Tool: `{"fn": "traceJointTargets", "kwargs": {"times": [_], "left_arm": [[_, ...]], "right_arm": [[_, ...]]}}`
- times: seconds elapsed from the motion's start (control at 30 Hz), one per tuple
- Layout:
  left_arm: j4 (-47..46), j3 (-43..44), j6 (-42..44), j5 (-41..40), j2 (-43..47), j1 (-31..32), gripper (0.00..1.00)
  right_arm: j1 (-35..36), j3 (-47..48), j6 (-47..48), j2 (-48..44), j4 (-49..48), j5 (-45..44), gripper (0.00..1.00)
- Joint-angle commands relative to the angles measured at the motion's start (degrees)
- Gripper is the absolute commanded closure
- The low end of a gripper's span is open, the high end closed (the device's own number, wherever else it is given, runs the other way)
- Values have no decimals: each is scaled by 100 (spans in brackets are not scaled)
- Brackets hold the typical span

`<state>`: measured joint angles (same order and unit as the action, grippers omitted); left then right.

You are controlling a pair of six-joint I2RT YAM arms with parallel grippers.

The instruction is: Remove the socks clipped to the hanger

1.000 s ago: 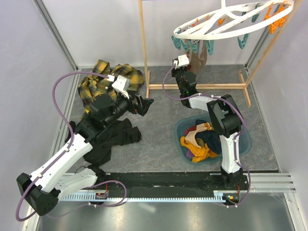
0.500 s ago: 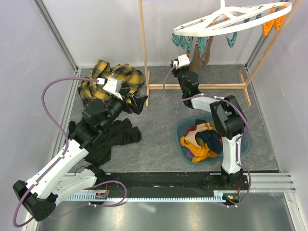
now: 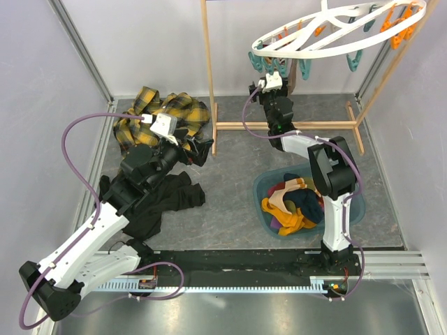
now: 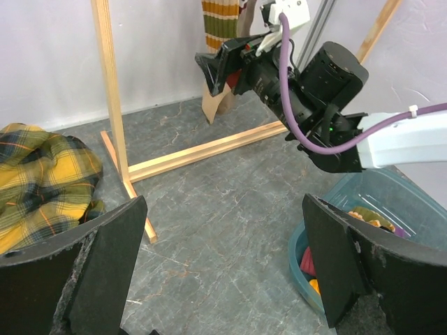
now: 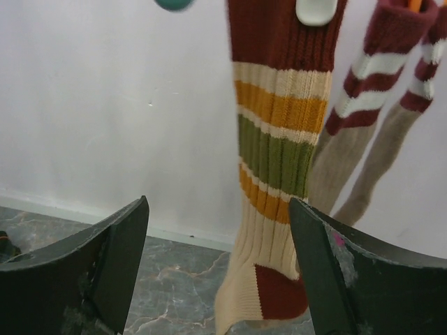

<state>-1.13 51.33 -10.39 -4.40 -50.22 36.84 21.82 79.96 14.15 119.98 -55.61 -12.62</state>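
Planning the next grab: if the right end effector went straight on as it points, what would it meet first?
Most likely the striped sock hanging ahead, between the open jaws of the right end effector; depth is unclear.

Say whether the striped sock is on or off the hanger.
On: the striped sock hangs from a white clip at its top.

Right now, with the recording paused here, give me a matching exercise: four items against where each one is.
Items:
1 striped sock
2 yellow plaid shirt
3 teal basin
4 black garment

Places:
A floor, far left corner
B floor, right of centre
C clipped on the white hanger
D floor, left, nearer than the shirt

Pairs: 1-C, 2-A, 3-B, 4-D
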Motion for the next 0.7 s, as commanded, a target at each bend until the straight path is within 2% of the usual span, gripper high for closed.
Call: {"fn": "traceJointTargets", "kwargs": {"times": [0.0, 0.13, 0.3, 0.43, 0.5, 0.53, 0.57, 0.67], "left_arm": [[-283, -18, 248, -113, 21, 16, 1], [-292, -27, 275, -140, 12, 16, 1], [-301, -27, 283, -140, -41, 16, 1], [-301, -18, 257, -105, -94, 16, 1], [-301, -27, 257, -96, -102, 16, 1], [-301, -27, 266, -104, -102, 16, 1], [-301, -27, 275, -122, -102, 16, 1], [-301, -35, 327, -175, -102, 16, 1]], "right_arm": [[-117, 423, -53, 349, -37, 66, 14], [-170, 503, 9, 526, -72, 85, 18], [-214, 327, 9, 482, -397, -249, 14], [-275, 292, -88, 464, -363, -197, 12], [-275, 266, -88, 465, -327, 5, 22], [-275, 231, -132, 447, -336, 75, 30], [-275, 169, -184, 369, -388, 154, 56], [-275, -147, -360, 132, -599, 304, 84]]}}
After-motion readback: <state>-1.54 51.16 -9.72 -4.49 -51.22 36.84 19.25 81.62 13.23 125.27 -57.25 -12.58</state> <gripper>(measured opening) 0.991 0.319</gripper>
